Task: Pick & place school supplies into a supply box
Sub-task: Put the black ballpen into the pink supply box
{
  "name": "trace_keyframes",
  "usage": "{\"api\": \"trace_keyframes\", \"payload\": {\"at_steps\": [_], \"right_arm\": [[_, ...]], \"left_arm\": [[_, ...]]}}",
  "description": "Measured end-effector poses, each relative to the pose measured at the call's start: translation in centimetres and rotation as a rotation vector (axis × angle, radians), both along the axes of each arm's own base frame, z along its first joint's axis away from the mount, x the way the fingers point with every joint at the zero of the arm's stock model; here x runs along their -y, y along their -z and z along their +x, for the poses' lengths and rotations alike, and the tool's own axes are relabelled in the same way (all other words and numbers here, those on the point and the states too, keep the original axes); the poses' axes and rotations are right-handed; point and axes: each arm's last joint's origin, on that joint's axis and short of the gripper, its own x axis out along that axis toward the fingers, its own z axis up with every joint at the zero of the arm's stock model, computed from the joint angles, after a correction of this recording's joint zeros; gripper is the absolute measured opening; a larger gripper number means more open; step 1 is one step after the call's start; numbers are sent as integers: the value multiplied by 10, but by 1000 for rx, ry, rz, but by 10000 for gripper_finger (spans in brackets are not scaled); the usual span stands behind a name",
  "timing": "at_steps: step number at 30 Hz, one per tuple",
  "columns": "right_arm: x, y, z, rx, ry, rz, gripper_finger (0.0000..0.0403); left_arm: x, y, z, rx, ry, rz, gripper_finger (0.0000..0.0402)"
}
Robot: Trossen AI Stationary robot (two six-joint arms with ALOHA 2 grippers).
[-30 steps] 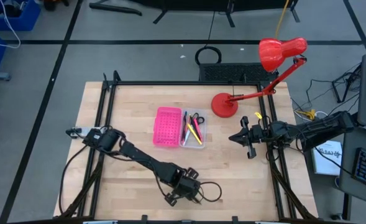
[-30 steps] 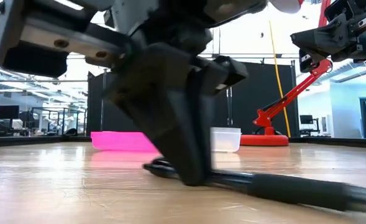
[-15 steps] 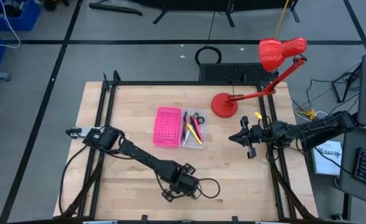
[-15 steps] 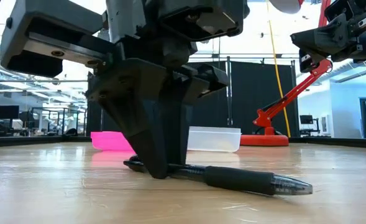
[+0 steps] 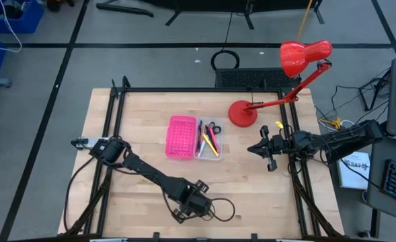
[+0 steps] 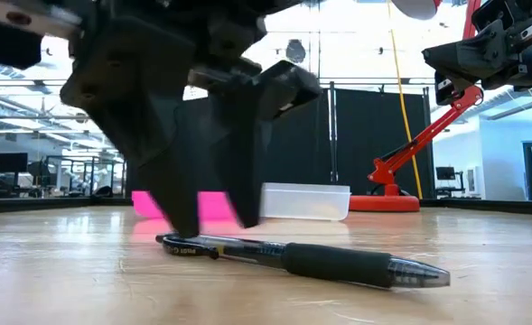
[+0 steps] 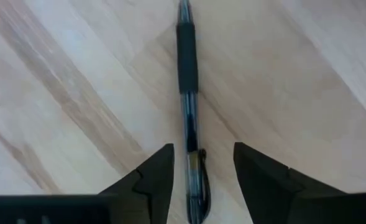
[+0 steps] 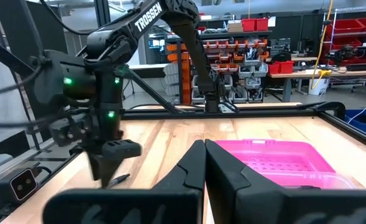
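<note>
A black pen lies flat on the wooden table near its front edge, also seen in the low view. My left gripper hangs open just above it, pointing steeply down, one finger on either side of the pen's clip end; I see no touch. The supply box, a translucent tray, stands mid-table holding several pens and a pair of scissors. My right gripper waits shut above the table's right side, fingers together.
A bright pink perforated rectangle lies against the box's left side. A red desk lamp stands with its base at the far right, its arm reaching over the right rail. A black cable loops beside my left gripper. Bare wood surrounds the pen.
My left gripper has opened and let go of the pen, then risen and drifted a little toward the table's left edge. The pen stays lying on the table.
</note>
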Motion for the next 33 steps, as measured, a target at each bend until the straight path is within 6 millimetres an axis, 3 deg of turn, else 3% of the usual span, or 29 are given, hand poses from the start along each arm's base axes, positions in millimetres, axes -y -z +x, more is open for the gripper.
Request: {"api": "trace_keyframes", "payload": {"at_steps": [10, 20, 25, 28, 33], "right_arm": [[0, 0, 0, 0, -1, 3, 0], [0, 2, 1, -18, -2, 25, 0], [0, 3, 1, -31, -3, 29, 0], [0, 4, 2, -41, -2, 28, 0], [0, 5, 2, -49, -2, 26, 0]], "left_arm": [[26, -10, 14, 224, -15, -147, 206], [14, 24, 25, 176, -85, -86, 209], [4, 28, 26, 139, -102, -78, 208], [3, 29, 25, 104, -97, -81, 186], [3, 31, 21, 58, -48, -92, 104]]}}
